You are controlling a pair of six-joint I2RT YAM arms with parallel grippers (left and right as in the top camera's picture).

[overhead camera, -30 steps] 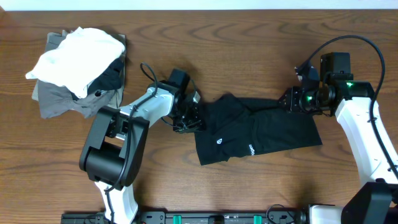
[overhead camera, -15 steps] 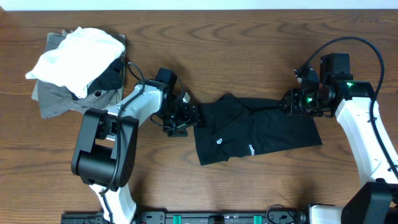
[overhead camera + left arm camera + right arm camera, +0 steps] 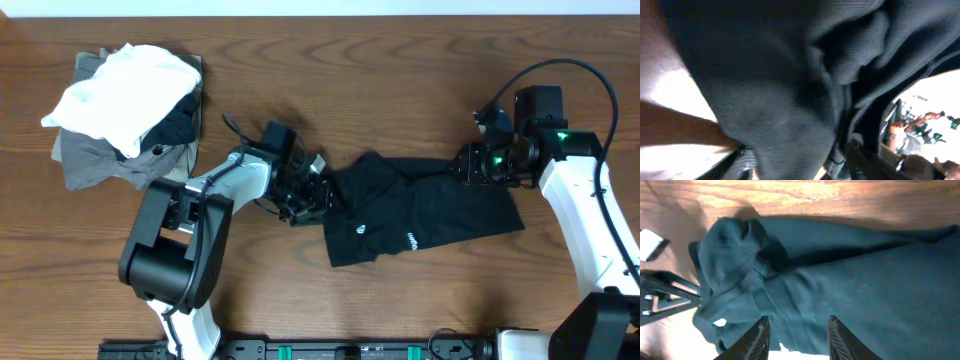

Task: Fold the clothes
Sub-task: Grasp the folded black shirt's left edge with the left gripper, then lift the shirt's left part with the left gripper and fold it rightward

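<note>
A black garment [image 3: 420, 215] with small white logos lies crumpled across the middle right of the table. My left gripper [image 3: 308, 195] is at its left edge. In the left wrist view black fabric [image 3: 790, 75] fills the frame and runs down between my fingers [image 3: 747, 162], and the left gripper [image 3: 795, 167] is closing on it. My right gripper [image 3: 468, 165] hovers over the garment's upper right part. In the right wrist view it [image 3: 799, 335] is open and empty, with the garment [image 3: 840, 280] spread beneath it.
A pile of clothes [image 3: 125, 100] sits at the back left, with a white piece on top of grey and black ones. Bare wooden table [image 3: 400, 80] lies behind the garment and in front of it. The table's back edge runs along the top.
My left gripper swung left, then came back right against the garment's left edge. The garment's lower left corner has shifted slightly right. The right arm has not moved.
</note>
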